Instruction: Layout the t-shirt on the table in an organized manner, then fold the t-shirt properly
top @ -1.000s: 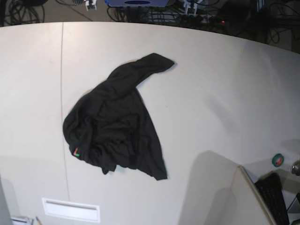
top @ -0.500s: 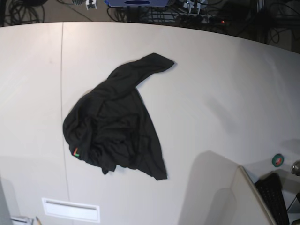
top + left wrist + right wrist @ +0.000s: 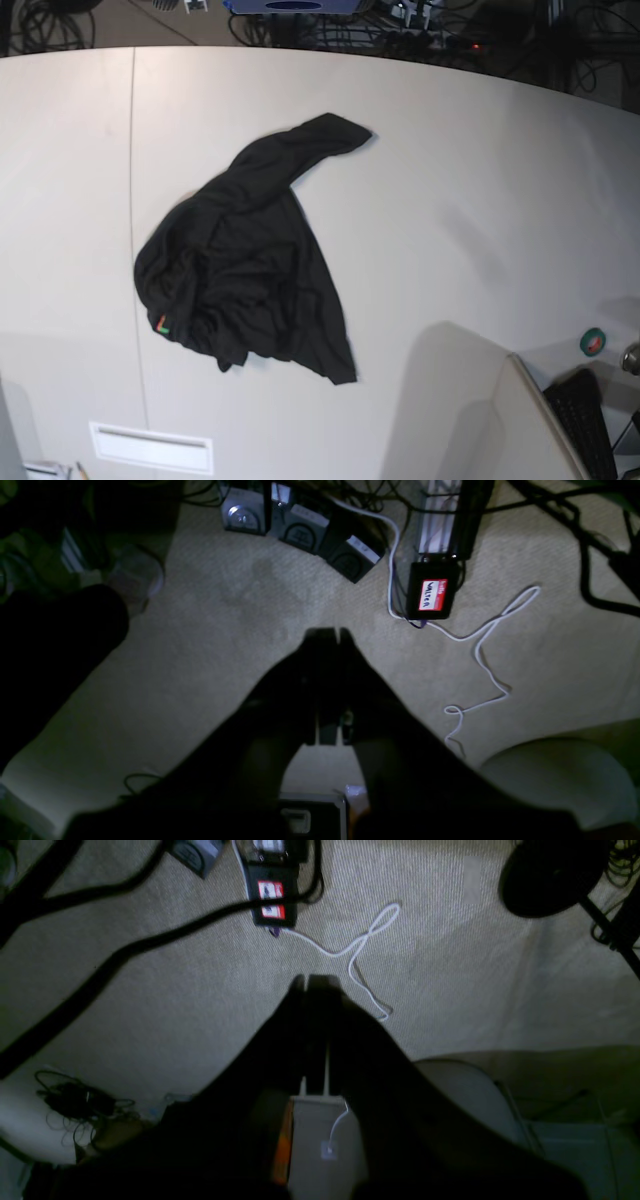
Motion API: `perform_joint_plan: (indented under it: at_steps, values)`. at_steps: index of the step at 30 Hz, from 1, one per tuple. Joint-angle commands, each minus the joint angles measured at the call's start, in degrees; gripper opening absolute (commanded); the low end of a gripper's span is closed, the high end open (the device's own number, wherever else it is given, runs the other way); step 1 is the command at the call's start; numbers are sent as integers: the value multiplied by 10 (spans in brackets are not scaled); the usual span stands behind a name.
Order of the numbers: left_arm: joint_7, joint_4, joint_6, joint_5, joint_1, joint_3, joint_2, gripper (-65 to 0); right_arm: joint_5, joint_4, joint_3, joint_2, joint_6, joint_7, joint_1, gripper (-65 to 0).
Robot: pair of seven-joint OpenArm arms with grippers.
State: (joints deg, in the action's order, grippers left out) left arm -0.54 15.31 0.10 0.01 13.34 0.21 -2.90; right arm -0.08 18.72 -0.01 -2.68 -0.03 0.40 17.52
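On the surface point(image 3: 450, 150) the t-shirt point(image 3: 245, 260) lies crumpled left of centre, 1 sleeve reaching toward the far edge, a small red-green tag point(image 3: 162, 324) showing at its near-left edge. A thin dark seam point(image 3: 131, 200) runs just left of it. Both arms hang off the surface over carpet point(image 3: 225, 630) strewn with cables and power bricks. Left fingers point(image 3: 330, 632) are pressed together, holding nothing. Right fingers point(image 3: 315, 980) are likewise closed and empty. A white cable point(image 3: 360, 945) loops on the floor beyond them.
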Motion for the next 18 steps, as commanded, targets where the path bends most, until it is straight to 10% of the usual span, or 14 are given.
perform_joint_plan:
  at_steps: [1,18]
  values:
    - [1,23,2,3,20,1,-1,-650,0,17,0,-1,3,-4,23,-650]
    - [8,514,2,-4,314,0,-78,-650,2,592,75,8,3,-135,337,-650]
